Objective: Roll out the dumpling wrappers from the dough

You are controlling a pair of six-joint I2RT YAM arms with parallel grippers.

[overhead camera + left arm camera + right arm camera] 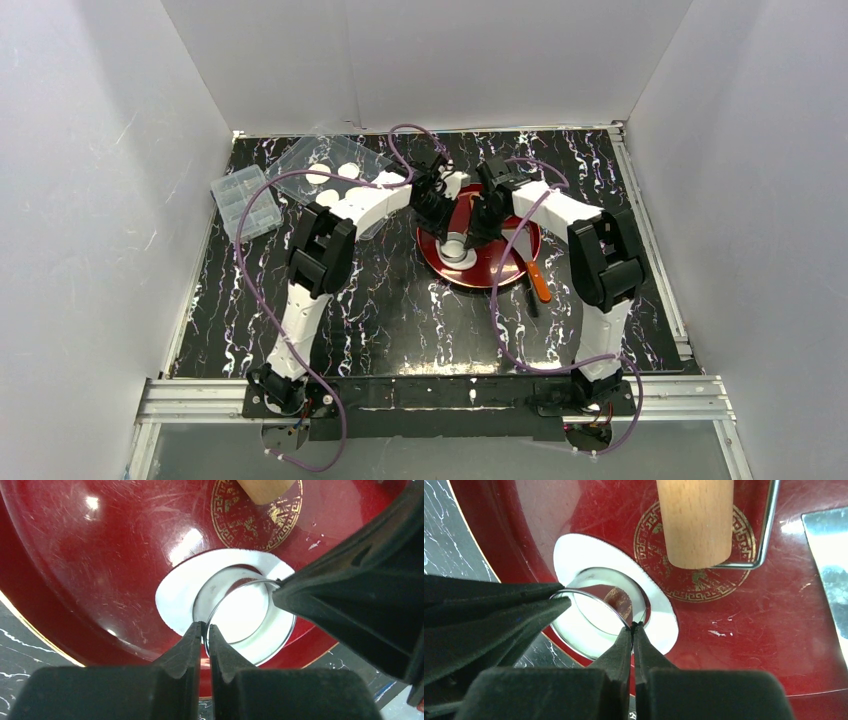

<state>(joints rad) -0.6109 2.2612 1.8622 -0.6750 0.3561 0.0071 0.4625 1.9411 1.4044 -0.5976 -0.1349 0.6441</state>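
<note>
Both arms are working over the red plate [500, 275], which is sitting toward the middle of the bench's far edge, and the step in hand looks like cutting: a thin metal ring [596, 587] is standing upright on the dough [172, 597], a soft white piece pressed into a flat, roughly oval patch that is spreading past the ring on all sides. The left gripper [206, 630] is pinching the ring's rim between clenched fingers, and the right gripper [633, 628] is clamping the rim at another point, so the two are steadying the cutter together. The ring is shining like polished steel and mirroring the glossy, scratched lacquer of the plate. A pale wooden rolling pin [694, 525] with a wire handle is lying on the plate just beyond the dough. Finished dumpling wrappers [348, 171], neat white discs, are lying in a clear plastic tray [300, 158] near the far-left corner, with a small clear box [245, 203] beside it toward the left edge. An orange-handled tool [538, 282] is resting at the plate's right side. The next move probably calls for an even downward press, then a straight lift so the sticky disc parts cleanly from the scrap.
</note>
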